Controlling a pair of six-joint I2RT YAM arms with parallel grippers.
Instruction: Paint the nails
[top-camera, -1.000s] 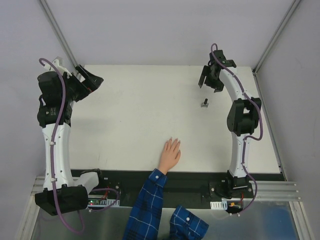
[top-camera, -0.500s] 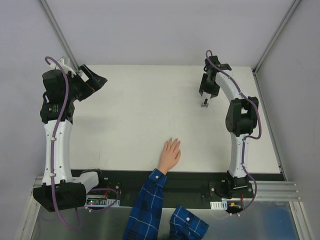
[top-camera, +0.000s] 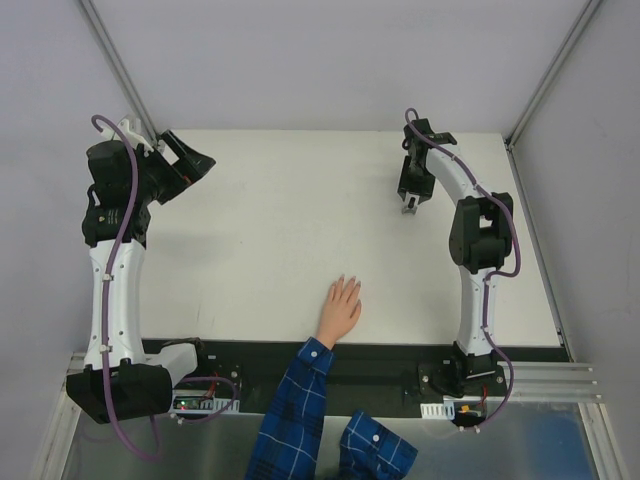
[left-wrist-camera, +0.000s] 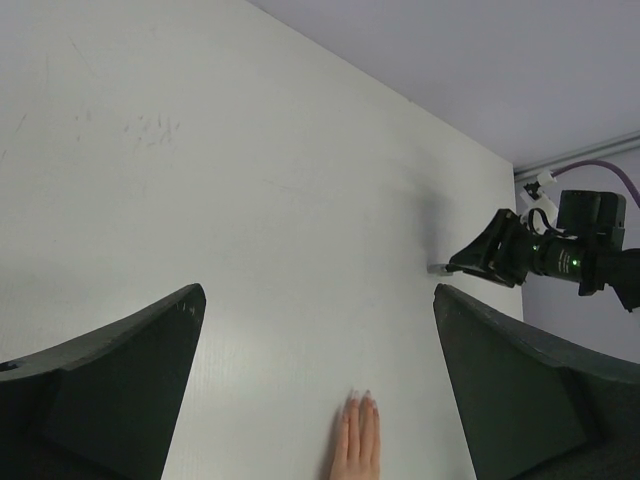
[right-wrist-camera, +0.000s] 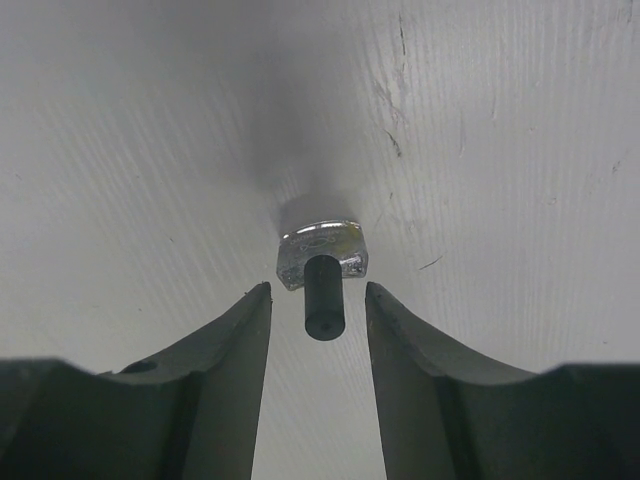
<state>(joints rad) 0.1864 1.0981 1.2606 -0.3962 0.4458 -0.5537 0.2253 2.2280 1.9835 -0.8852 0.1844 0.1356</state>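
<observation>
- Locate the human hand (top-camera: 340, 312) lying flat, palm down, at the near edge of the counter (top-camera: 260, 230); its blue plaid sleeve (top-camera: 290, 420) runs off toward you.
- Note the nails (top-camera: 346, 284) at its fingertips, pointing toward the far side; they are too small to show any detail.
- Check the right tool (right-wrist-camera: 317, 300): its jaws straddle the dark cap of the small bottle (right-wrist-camera: 322, 245), with a narrow gap on each side.
- Check the left tool (left-wrist-camera: 318, 295): it is spread wide over the far left corner.

white table (top-camera: 270, 220): hand (top-camera: 340, 308) flat, small bottle (right-wrist-camera: 322, 272) upright.
</observation>
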